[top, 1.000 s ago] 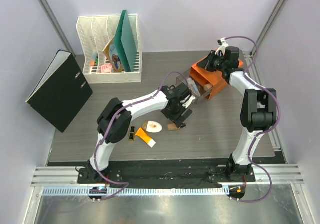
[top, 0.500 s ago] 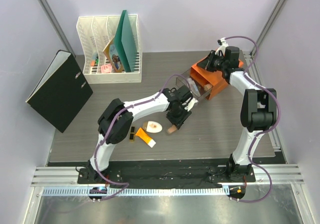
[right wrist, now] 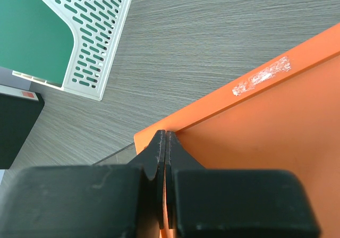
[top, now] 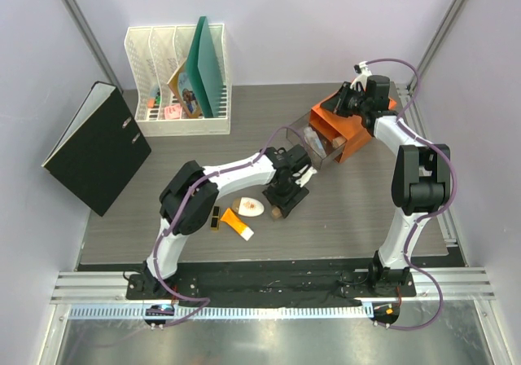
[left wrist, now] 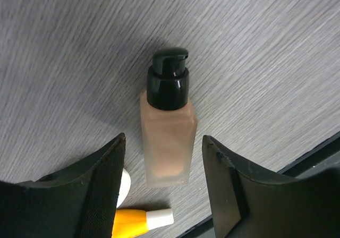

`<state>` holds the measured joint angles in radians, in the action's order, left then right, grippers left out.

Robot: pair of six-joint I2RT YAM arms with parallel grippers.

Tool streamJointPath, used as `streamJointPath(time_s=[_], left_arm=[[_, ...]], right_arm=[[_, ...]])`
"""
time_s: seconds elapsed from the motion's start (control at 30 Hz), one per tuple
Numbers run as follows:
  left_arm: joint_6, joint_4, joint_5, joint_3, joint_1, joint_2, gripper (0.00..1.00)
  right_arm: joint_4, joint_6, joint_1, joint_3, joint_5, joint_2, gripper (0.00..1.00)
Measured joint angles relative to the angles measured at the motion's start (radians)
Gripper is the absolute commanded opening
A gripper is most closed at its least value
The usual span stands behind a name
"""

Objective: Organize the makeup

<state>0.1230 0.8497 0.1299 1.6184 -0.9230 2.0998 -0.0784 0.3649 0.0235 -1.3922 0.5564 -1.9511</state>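
Observation:
A peach bottle [left wrist: 167, 137] with a black cap lies flat on the table, cap pointing away, between the fingers of my open left gripper [left wrist: 164, 138]; the fingers do not touch it. In the top view the left gripper [top: 284, 200] hovers over the bottle [top: 278, 213]. A white oval compact [top: 248, 207], an orange white-capped tube [top: 237, 224] and a black-gold lipstick [top: 215, 218] lie just to its left. The tube [left wrist: 141, 221] also shows in the left wrist view. My right gripper [right wrist: 166, 136] is shut on the top edge of the orange drawer box [right wrist: 265, 142].
The orange drawer box [top: 358, 133] stands at the back right with its clear drawer [top: 313, 143] pulled out, holding some items. A white file rack [top: 179, 80] with a green folder stands at the back left. A black binder [top: 98, 149] leans at the left.
My left gripper has shifted a little toward the near edge above the peach bottle. The right arm has not moved.

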Motion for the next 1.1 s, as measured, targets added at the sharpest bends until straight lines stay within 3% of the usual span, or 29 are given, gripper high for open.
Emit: streamJointPath(time_s=[0.03, 0.17, 0.2, 0.23, 0.63, 0.9, 1.1], left_arm=[[0.0, 0.0, -0.003, -0.004, 0.0, 0.0, 0.56], [0.01, 0.002, -0.004, -0.014, 0.0, 0.0, 0.23], [0.011, 0.003, -0.003, -0.014, 0.0, 0.0, 0.06], [0.014, 0.003, -0.004, -0.014, 0.0, 0.0, 0.0], [0.026, 0.036, -0.116, 0.014, 0.004, -0.061, 0.0], [0.071, 0.067, -0.067, 0.403, 0.064, -0.097, 0.0], [0.205, 0.01, 0.045, 0.636, 0.13, -0.053, 0.0]], right_arm=[[0.0, 0.0, 0.0, 0.0, 0.0, 0.0, 0.01], [0.0, 0.0, 0.0, 0.0, 0.0, 0.0, 0.01], [0.0, 0.0, 0.0, 0.0, 0.0, 0.0, 0.01], [0.0, 0.0, 0.0, 0.0, 0.0, 0.0, 0.01], [0.0, 0.0, 0.0, 0.0, 0.0, 0.0, 0.01], [0.0, 0.0, 0.0, 0.0, 0.0, 0.0, 0.01], [0.0, 0.0, 0.0, 0.0, 0.0, 0.0, 0.01]])
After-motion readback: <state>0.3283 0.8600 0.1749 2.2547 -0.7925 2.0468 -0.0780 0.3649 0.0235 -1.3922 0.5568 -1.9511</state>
